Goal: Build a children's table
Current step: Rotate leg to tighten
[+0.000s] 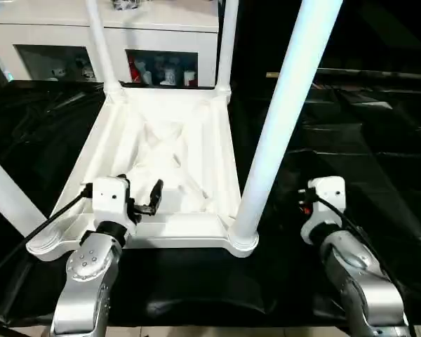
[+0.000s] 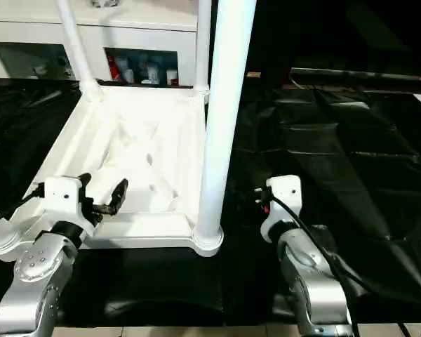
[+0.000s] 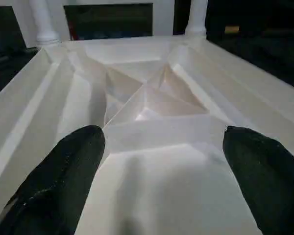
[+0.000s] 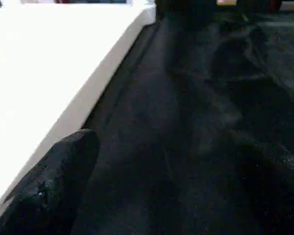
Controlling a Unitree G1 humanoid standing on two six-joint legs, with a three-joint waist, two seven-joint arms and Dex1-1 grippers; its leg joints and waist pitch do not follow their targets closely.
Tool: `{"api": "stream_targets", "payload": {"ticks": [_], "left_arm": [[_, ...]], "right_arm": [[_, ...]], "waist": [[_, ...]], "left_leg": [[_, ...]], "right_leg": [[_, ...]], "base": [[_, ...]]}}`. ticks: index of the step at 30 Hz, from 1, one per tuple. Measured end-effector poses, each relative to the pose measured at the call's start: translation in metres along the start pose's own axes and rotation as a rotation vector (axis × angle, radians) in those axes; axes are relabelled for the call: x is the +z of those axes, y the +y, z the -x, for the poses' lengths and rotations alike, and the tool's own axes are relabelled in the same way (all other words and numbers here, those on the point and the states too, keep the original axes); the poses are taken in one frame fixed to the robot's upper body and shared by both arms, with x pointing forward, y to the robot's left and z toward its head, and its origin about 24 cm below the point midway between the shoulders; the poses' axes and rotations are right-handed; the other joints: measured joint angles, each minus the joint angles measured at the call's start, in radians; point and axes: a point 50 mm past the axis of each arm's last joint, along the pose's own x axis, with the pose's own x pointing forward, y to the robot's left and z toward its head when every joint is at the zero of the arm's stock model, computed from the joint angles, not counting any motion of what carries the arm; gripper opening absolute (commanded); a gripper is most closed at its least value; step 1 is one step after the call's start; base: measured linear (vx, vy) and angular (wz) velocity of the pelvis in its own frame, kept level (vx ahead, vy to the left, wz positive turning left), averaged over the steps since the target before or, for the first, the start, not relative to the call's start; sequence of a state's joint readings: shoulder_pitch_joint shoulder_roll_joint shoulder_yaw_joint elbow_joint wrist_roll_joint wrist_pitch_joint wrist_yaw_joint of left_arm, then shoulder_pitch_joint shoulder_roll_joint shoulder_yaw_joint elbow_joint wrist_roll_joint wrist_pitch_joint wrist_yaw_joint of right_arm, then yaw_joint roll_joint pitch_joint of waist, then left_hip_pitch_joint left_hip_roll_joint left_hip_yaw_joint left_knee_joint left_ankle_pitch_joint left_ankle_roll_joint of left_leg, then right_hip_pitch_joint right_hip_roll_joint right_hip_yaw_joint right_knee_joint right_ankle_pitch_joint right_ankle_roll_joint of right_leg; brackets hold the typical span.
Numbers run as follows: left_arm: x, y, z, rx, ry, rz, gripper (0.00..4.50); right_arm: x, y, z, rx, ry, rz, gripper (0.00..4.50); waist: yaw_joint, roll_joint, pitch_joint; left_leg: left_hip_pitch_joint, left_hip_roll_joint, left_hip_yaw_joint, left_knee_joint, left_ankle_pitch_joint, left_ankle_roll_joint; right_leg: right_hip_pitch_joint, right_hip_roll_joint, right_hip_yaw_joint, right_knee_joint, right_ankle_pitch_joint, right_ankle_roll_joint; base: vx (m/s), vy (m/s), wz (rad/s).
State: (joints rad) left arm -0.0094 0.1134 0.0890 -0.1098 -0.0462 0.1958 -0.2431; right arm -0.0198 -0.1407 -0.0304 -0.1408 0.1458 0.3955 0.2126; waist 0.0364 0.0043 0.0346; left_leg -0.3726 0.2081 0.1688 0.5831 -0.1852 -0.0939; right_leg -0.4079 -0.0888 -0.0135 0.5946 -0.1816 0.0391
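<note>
over upturned tabletop (image 1: 161,151), left claw (image 3: 159,147) open, four legs (image 1: 281,119) upright

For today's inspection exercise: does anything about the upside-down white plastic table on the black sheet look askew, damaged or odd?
Nothing stands out. The white plastic tabletop lies ribbed side up on the black sheet, and the four white cylindrical legs rise from its corner sockets, with no crack or gap showing.

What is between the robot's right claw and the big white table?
Just bare black cloth. The right wrist view shows it running between the open right claw and the side of the upside-down table.
</note>
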Motion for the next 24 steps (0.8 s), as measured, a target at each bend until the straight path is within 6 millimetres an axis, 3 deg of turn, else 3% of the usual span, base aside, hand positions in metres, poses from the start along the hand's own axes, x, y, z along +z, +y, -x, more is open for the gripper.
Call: {"api": "stream_targets", "payload": {"ticks": [5, 6, 8, 10, 12, 14, 15, 16, 17, 18, 19, 20, 21, 22, 23, 24], "left_arm": [[0.001, -0.004, -0.001, -0.018, -0.006, 0.003, 4.45], [0.001, -0.004, -0.001, -0.018, -0.007, 0.002, 4.45], [0.002, -0.004, -0.002, -0.018, -0.011, 0.002, 4.45], [0.002, -0.004, -0.002, -0.019, -0.012, 0.001, 4.45], [0.002, -0.005, -0.002, -0.022, -0.009, 0.001, 4.45], [0.000, -0.004, -0.001, -0.019, -0.001, 0.001, 4.45], [-0.001, -0.003, 0.000, -0.014, 0.002, 0.001, 4.45], [-0.002, -0.001, 0.000, -0.007, 0.004, 0.000, 4.45], [-0.001, 0.000, 0.000, -0.001, 0.000, -0.006, 4.45], [0.002, -0.002, -0.002, -0.011, -0.008, -0.012, 4.45], [0.005, -0.002, -0.001, -0.009, -0.028, -0.015, 4.45], [-0.001, -0.002, 0.002, -0.002, -0.011, -0.001, 4.45], [-0.010, -0.003, 0.008, 0.000, 0.022, 0.008, 4.45], [-0.018, -0.002, 0.014, -0.006, 0.054, 0.007, 4.45], [-0.018, -0.001, 0.015, -0.010, 0.055, 0.002, 4.45], [-0.014, 0.002, 0.014, -0.013, 0.040, -0.012, 4.45]], "right_arm": [[0.000, -0.001, 0.002, -0.012, -0.001, 0.000, 4.50], [0.000, -0.001, 0.002, -0.013, -0.001, 0.001, 4.50], [0.001, 0.000, 0.001, -0.011, -0.005, 0.003, 4.50], [0.003, 0.000, 0.000, -0.006, -0.012, 0.005, 4.50], [0.003, 0.001, -0.001, -0.004, -0.012, 0.006, 4.50], [0.003, 0.003, -0.001, 0.004, -0.011, 0.008, 4.50], [0.004, 0.003, -0.002, 0.009, -0.014, 0.010, 4.50], [0.005, 0.005, -0.002, 0.018, -0.016, 0.011, 4.50], [0.005, 0.005, -0.002, 0.023, -0.017, 0.011, 4.50], [0.000, 0.002, 0.002, 0.012, -0.003, 0.012, 4.50], [-0.002, -0.002, 0.004, 0.004, 0.011, 0.019, 4.50], [0.001, -0.005, 0.003, 0.003, 0.002, 0.029, 4.50], [0.003, -0.006, 0.003, 0.001, -0.005, 0.034, 4.50], [0.004, -0.006, 0.004, -0.002, -0.012, 0.034, 4.50], [0.003, -0.006, 0.006, -0.006, -0.011, 0.028, 4.50], [-0.002, -0.007, 0.008, -0.010, 0.004, 0.019, 4.50]], "waist": [[-0.004, 0.006, -0.002], [-0.005, 0.007, -0.003], [-0.006, 0.009, -0.012], [-0.006, 0.008, -0.014], [-0.005, 0.008, -0.012], [-0.011, 0.010, -0.003], [-0.019, 0.016, 0.004], [-0.030, 0.030, 0.011], [-0.027, 0.031, 0.024], [-0.017, 0.019, 0.027], [0.019, -0.029, 0.018], [0.027, -0.041, 0.016], [0.040, -0.030, 0.018], [0.050, -0.010, 0.014], [0.051, -0.004, 0.013], [0.050, -0.002, 0.012]], "left_leg": [[-0.001, 0.000, 0.000, 0.001, 0.000, 0.000], [-0.007, 0.001, -0.001, 0.004, 0.001, 0.000], [-0.029, 0.002, -0.002, 0.016, 0.009, 0.013], [-0.059, 0.002, -0.002, 0.024, 0.017, 0.026], [-0.066, 0.002, -0.001, 0.025, 0.021, 0.032], [-0.044, 0.003, -0.001, 0.024, 0.017, 0.026], [-0.032, 0.004, -0.007, 0.025, 0.016, 0.025], [-0.026, 0.017, -0.023, 0.017, 0.016, 0.025], [-0.019, 0.018, -0.024, 0.012, 0.016, 0.025], [-0.014, 0.019, -0.006, 0.012, 0.016, 0.025], [-0.006, 0.015, 0.033, 0.017, 0.017, 0.025], [-0.008, 0.015, 0.036, 0.038, 0.009, 0.020], [-0.015, 0.011, 0.016, 0.064, -0.022, 0.022], [-0.011, -0.007, -0.024, 0.071, -0.025, 0.024], [-0.011, -0.013, -0.030, 0.067, -0.014, 0.007], [-0.012, -0.013, -0.026, 0.051, -0.013, 0.006]], "right_leg": [[0.000, 0.001, 0.000, 0.001, 0.002, -0.001], [-0.002, 0.002, 0.000, 0.001, 0.005, -0.002], [-0.026, 0.008, -0.001, 0.004, 0.014, -0.002], [-0.050, 0.008, -0.003, 0.002, 0.029, -0.005], [-0.055, 0.007, -0.004, -0.007, 0.040, -0.010], [-0.039, 0.002, -0.016, -0.020, 0.029, 0.003], [-0.020, -0.004, -0.038, -0.033, 0.025, 0.008], [0.019, -0.005, -0.064, -0.046, 0.019, 0.006], [0.021, -0.012, -0.080, -0.008, -0.029, -0.008], [0.021, -0.022, -0.086, 0.069, -0.068, -0.030], [0.041, -0.023, -0.045, 0.124, -0.112, -0.014], [0.032, -0.009, -0.018, 0.140, -0.135, -0.002], [0.026, -0.010, -0.018, 0.139, -0.136, -0.003], [0.027, -0.005, -0.020, 0.136, -0.134, -0.002], [0.025, -0.004, -0.023, 0.133, -0.132, -0.001], [0.023, -0.001, -0.020, 0.114, -0.118, -0.003]], "base": [[0.000, 0.000, 0.00], [0.000, 0.000, 0.00], [0.000, 0.000, 0.00], [-0.057, 0.000, -0.02], [-0.106, 0.021, -0.01], [-0.123, 0.033, -0.04], [-0.125, 0.056, -0.12], [-0.125, 0.056, -0.12], [-0.156, 0.031, -0.08], [-0.129, -0.060, 0.10], [-0.129, -0.060, 0.10], [-0.008, -0.140, 0.15], [-0.003, -0.070, -0.07], [-0.003, -0.070, -0.07], [0.000, 0.000, 0.00], [-0.036, 0.003, 0.21]]}}
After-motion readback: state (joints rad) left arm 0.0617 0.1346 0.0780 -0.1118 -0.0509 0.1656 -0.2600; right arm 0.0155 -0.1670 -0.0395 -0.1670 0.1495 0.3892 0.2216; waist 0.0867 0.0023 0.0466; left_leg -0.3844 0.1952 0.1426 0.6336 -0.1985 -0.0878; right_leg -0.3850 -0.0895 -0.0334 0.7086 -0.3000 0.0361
